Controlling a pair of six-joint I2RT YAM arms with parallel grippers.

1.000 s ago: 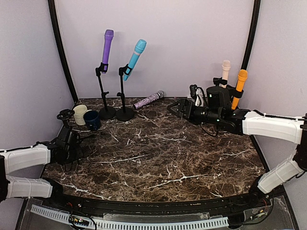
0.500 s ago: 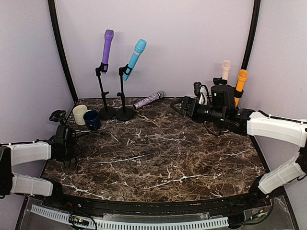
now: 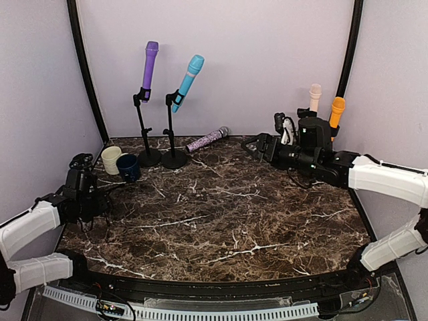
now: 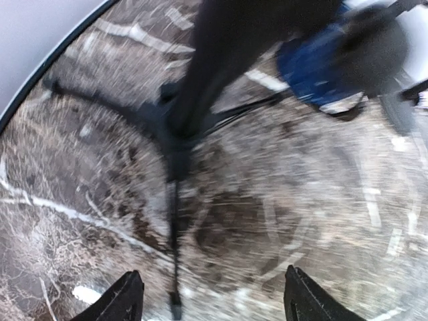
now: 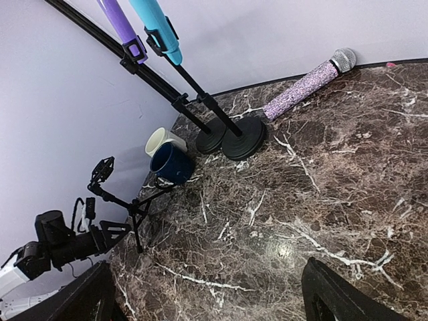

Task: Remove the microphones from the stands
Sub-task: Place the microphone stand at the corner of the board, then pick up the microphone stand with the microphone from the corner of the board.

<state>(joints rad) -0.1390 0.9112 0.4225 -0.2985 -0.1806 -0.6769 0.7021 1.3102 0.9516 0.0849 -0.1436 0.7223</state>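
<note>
9 o'clock: your left gripper (image 4: pixel 212 304) is spread wide and empty low beside the bare tripod stand (image 4: pixel 177 130). 11 o'clock: purple microphone (image 3: pixel 150 63) and blue microphone (image 3: pixel 189 79) are clipped in. 12 o'clock: glitter microphone (image 3: pixel 207 140) lies on the table (image 3: pixel 221 221), likely already removed. 2 o'clock: your right gripper (image 5: pixel 214 294) is wide and empty.

Sparkly lilac microphone (image 3: pixel 207 140), silver mesh head: off any stand, lying on its side on the marble at the back, head pointing right. Small black tripod stand (image 5: pixel 136 208): upright near the left edge, legs spread, clip on top empty. Purple microphone (image 3: pixel 149 63) and blue microphone (image 3: pixel 188 80): each clipped, head up and tilted, on tall round-based stands (image 3: pixel 174 159) at back left, bases side by side. Beige microphone (image 3: pixel 315 93) and orange microphone (image 3: pixel 336 110): heads up at back right, lower parts hidden.
</note>
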